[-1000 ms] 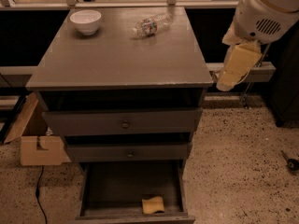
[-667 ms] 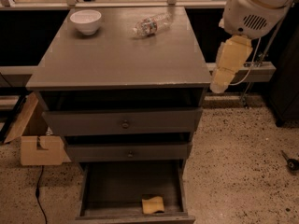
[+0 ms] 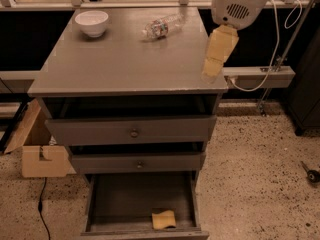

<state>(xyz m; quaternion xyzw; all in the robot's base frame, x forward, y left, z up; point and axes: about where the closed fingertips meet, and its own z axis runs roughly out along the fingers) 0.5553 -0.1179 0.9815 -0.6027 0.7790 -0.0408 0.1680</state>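
Observation:
My gripper hangs from the white arm housing at the upper right, over the right edge of the grey cabinet top. It holds nothing that I can see. Nearest to it is a clear plastic bottle, lying on its side at the back of the top, off to the gripper's left. A white bowl stands at the back left corner. The bottom drawer is pulled out, and a yellow sponge lies near its front.
Two upper drawers are partly open. A cardboard box sits on the speckled floor to the cabinet's left. A white rail with cables runs behind on the right. A small dark object lies on the floor at far right.
The arm and gripper have swung left, from beside the cabinet's right side to above its right edge. Bowl, bottle and sponge have stayed put.

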